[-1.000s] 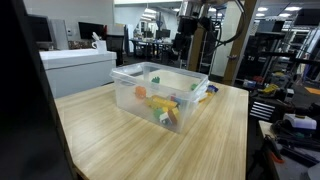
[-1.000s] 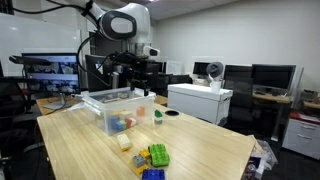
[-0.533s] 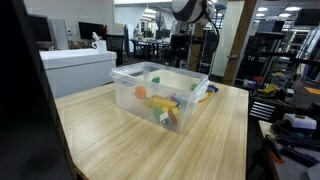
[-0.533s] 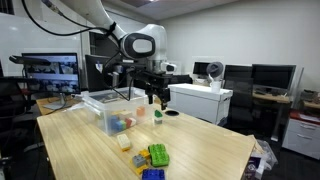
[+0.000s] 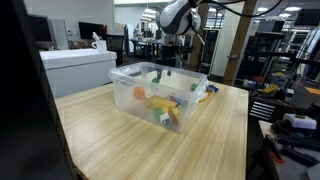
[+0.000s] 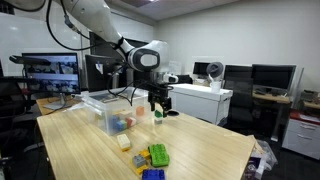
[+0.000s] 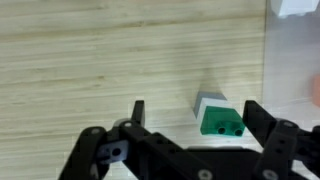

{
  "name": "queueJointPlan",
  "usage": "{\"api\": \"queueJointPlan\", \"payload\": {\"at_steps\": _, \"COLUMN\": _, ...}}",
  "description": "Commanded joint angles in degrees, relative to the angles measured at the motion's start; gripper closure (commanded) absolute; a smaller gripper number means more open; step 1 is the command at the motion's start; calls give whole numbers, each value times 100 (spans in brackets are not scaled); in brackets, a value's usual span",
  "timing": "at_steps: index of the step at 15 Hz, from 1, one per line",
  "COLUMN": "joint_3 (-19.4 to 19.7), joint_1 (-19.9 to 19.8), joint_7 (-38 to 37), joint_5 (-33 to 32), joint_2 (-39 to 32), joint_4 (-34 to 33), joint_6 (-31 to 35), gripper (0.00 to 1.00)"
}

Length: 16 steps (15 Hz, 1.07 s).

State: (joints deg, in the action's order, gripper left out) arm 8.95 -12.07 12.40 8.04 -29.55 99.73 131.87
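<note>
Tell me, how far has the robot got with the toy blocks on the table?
Looks done: several blocks lie inside the clear bin. In hand: the open gripper hangs over a small green block on the table beside the bin, not gripping it. Probably left: that block, plus the green, yellow and blue blocks near the table's front edge.

Free room is found on the bare wooden table (image 7: 90, 50) on one side of the small green and white block (image 7: 221, 118). On the other side the way is narrowed by the clear plastic bin (image 7: 292, 70), set near the block. In an exterior view a flat black disc (image 6: 172, 113) is seen just beside it.
</note>
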Motion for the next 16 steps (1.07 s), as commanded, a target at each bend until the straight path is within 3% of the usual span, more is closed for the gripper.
{"api": "queueJointPlan", "payload": {"at_steps": 1, "joint_3": -157, "joint_1": -68, "joint_7": -197, "joint_5": -95, "joint_2": -241, "joint_4": -305, "joint_6": -22, "gripper": 0}}
{"api": "queueJointPlan", "payload": {"at_steps": 8, "joint_3": -231, "joint_1": -58, "joint_7": -247, "joint_5": -109, "joint_2": -345, "joint_4": -435, "joint_6": -77, "gripper": 0}}
{"api": "queueJointPlan", "payload": {"at_steps": 10, "joint_3": -220, "joint_1": -71, "joint_7": -273, "joint_5": -104, "joint_2": -350, "joint_4": -387, "joint_6": -101, "gripper": 27}}
{"api": "queueJointPlan", "payload": {"at_steps": 16, "joint_3": -167, "joint_1": -126, "joint_7": -278, "joint_5": -163, "joint_2": -410, "joint_4": -283, "joint_6": -136, "gripper": 71}}
